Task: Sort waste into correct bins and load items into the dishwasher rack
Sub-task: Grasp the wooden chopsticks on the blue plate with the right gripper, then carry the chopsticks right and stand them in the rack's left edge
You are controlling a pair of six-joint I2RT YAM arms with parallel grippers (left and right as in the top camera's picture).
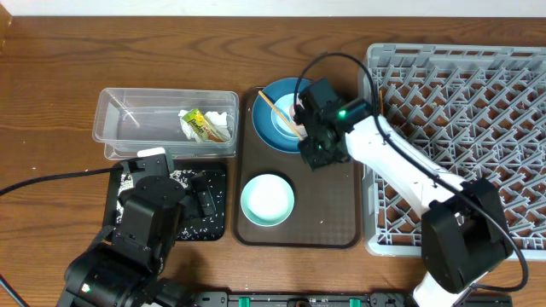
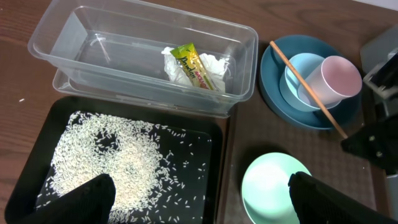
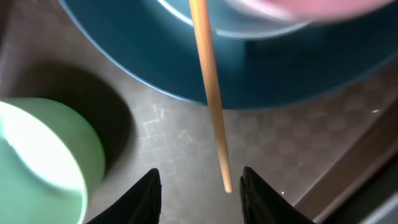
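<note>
Jaws of the right gripper (image 3: 199, 196) stand apart, released. The low tip of a wooden chopstick (image 3: 211, 106) sits in the gap, and I see no pinch on it. The stick slants up over the blue plate (image 3: 261, 74), across the light-blue bowl (image 2: 301, 71) holding the tilted pink cup (image 2: 339, 78). The mint bowl (image 3: 37, 162) is near, on the same brown tray (image 3: 174, 143).

The left gripper (image 2: 205, 202) is spread wide and empty above the black tray (image 2: 124, 106) of rice (image 2: 124, 165). The clear tub (image 2: 74, 56) holds the wrapper (image 2: 196, 65) on the tissue (image 2: 177, 68). The rack (image 1: 478, 111) sits beside the brown tray.
</note>
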